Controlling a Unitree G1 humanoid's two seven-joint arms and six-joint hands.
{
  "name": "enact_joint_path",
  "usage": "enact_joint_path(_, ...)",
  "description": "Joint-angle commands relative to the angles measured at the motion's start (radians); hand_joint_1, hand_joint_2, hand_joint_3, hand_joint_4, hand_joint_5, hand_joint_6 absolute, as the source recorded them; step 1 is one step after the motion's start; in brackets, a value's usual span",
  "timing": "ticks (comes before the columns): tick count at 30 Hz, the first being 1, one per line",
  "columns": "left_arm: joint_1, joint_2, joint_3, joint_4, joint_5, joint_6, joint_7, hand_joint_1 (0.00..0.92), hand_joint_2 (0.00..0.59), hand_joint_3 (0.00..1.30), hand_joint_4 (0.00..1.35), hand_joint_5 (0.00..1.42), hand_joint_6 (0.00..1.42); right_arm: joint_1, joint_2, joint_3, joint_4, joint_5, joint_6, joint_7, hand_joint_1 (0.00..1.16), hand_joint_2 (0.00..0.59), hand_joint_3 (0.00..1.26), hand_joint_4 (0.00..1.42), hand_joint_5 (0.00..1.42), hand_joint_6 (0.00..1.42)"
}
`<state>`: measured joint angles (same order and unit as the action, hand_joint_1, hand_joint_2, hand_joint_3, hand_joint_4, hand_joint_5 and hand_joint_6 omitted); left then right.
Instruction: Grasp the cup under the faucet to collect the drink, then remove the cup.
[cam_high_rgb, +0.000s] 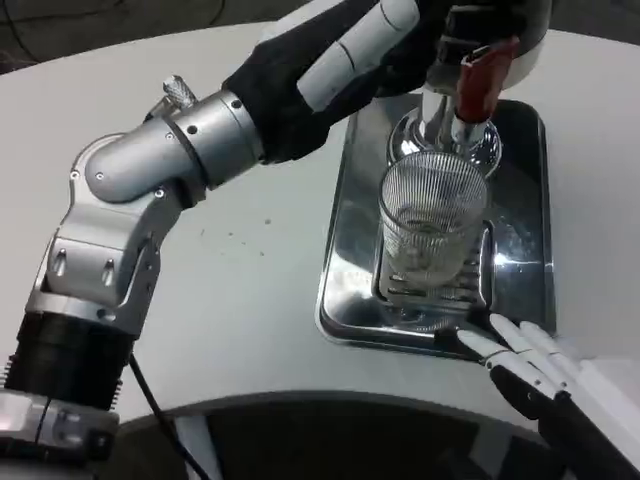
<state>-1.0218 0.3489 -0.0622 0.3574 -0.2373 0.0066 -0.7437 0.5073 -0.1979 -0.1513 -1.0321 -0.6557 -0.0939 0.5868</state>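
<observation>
A clear ribbed glass cup (432, 218) stands upright on the slotted drip grate (400, 290) of a shiny metal tray (340, 300). Right above it is the chrome faucet (440, 110) with a red tap handle (480, 75). My left hand (345, 60) reaches across from the left to the top of the faucet; its fingertips are hidden against the dispenser, so its hold is unclear. My right hand (530, 362) lies at the tray's front right corner, fingers stretched out and apart, holding nothing, a little short of the cup. Whether the cup holds liquid is unclear.
The tray sits on a round white table (240, 300) whose front edge curves just below the tray. My left forearm (170, 150) crosses over the table's left half. The dispenser base (445, 140) stands at the tray's far end.
</observation>
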Motion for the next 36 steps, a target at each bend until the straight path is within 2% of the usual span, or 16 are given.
enact_joint_path(1,0.009,-0.005,-0.047,0.042,0.067,-0.031,-0.026,0.0,0.121,0.19,0.16,0.25,0.28,0.017,0.004,-0.01,-0.015,0.021,-0.015,-0.009,0.3,0.421,0.12,0.0,0.0,0.0)
enact_joint_path(9,0.013,0.014,-0.1,0.047,0.179,-0.154,-0.007,0.0,0.121,0.19,0.13,0.23,0.21,0.013,0.002,-0.009,-0.015,0.027,0.003,-0.003,0.3,0.421,0.12,0.0,0.0,0.0)
enact_joint_path(18,0.022,0.038,-0.133,0.066,0.29,-0.274,0.021,0.0,0.119,0.15,0.05,0.11,0.12,-0.018,0.0,0.006,-0.015,0.026,0.056,0.005,0.3,0.416,0.12,0.0,0.0,0.0)
enact_joint_path(26,0.015,0.057,-0.161,0.084,0.318,-0.334,0.011,0.0,0.114,0.15,0.04,0.1,0.1,-0.107,0.024,0.075,-0.015,0.013,0.217,0.003,0.3,0.415,0.12,0.0,0.0,0.0)
enact_joint_path(36,0.002,0.075,-0.192,0.1,0.353,-0.369,0.007,0.0,0.114,0.15,0.04,0.08,0.08,-0.181,0.03,0.127,-0.015,-0.006,0.326,-0.006,0.3,0.415,0.11,0.0,0.0,0.0)
